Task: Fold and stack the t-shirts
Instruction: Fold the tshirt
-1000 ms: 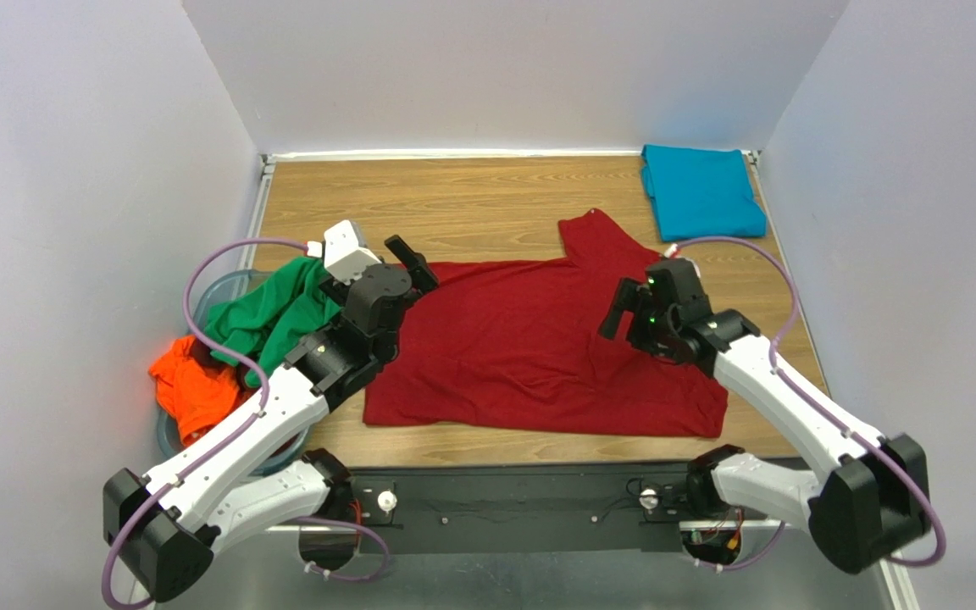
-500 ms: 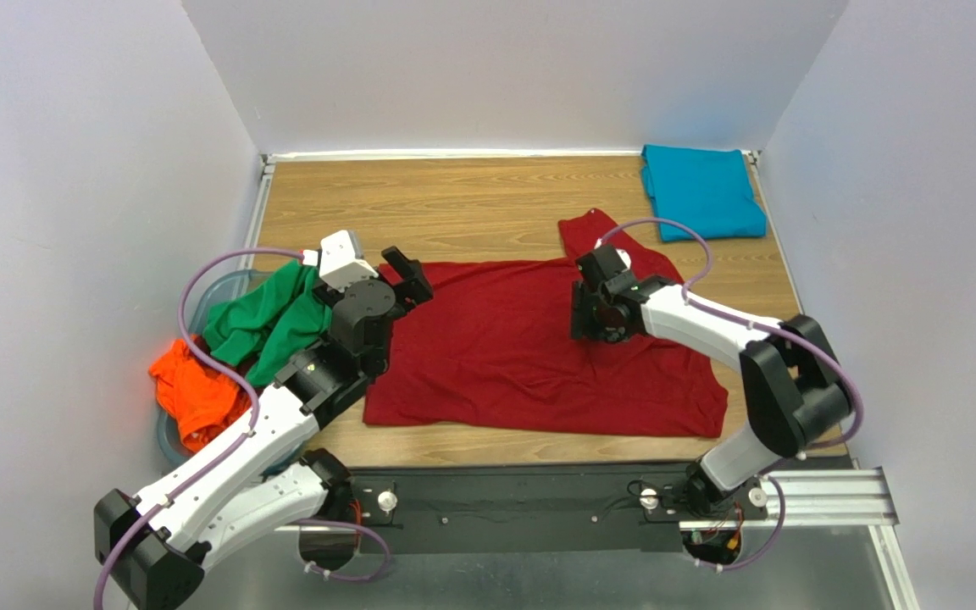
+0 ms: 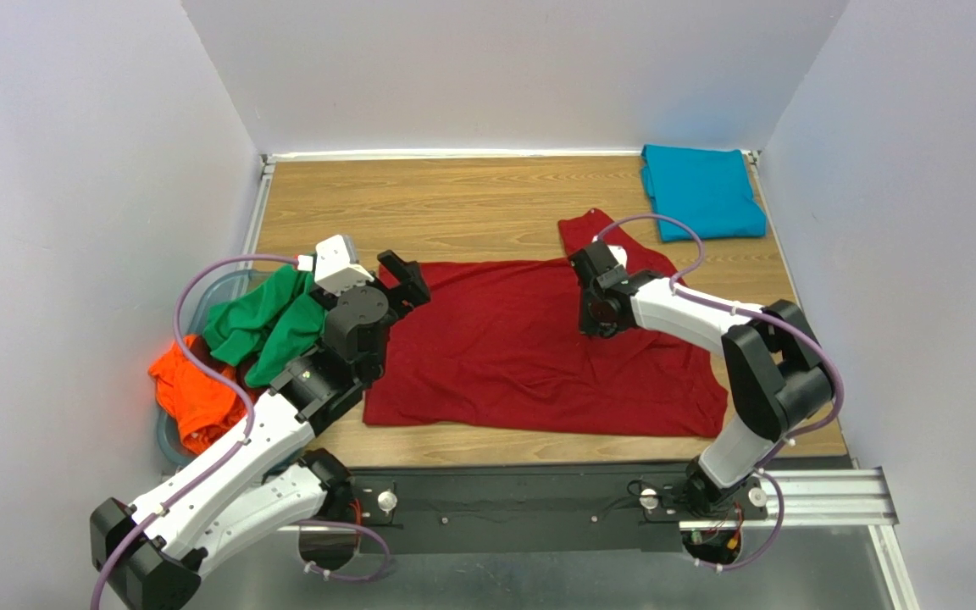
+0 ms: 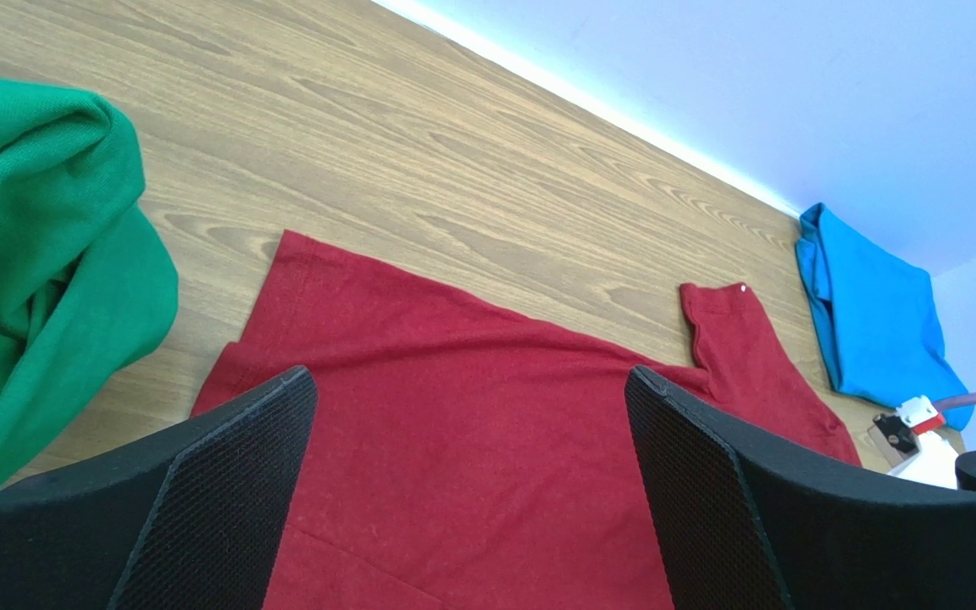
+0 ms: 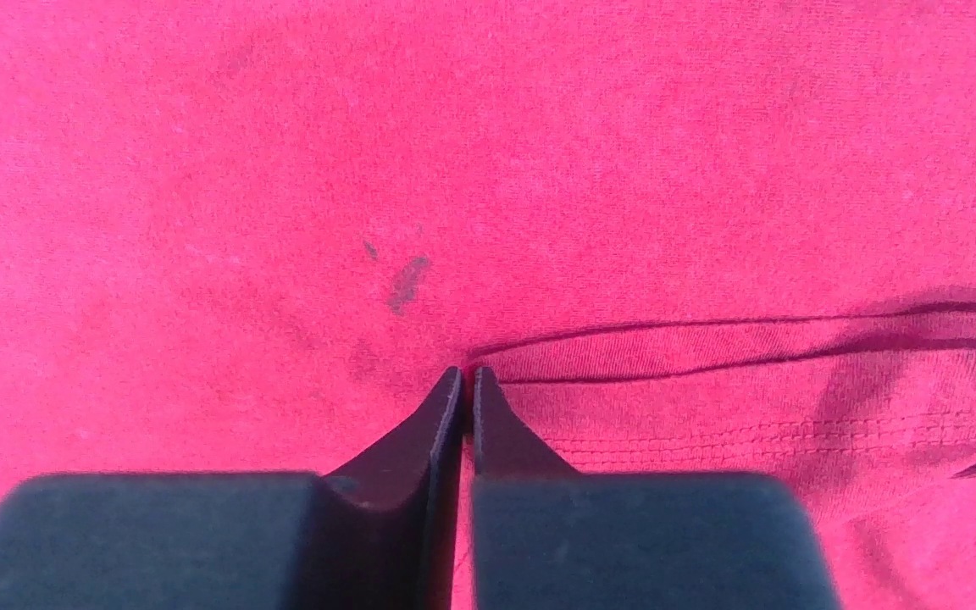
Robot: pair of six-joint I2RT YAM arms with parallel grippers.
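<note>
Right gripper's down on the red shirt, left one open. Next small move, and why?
Probably lower the left gripper and close it on the left edge of the red shirt. The right gripper is shut, a crease running from its tips, so it seems to pinch cloth already; the left hangs open above the flat shirt, and a fold likely needs both holds.

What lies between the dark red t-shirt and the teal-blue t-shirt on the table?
Only a bare strip of the wooden table separates the dark red t-shirt from the teal-blue t-shirt. The left wrist view shows this plainly.
</note>
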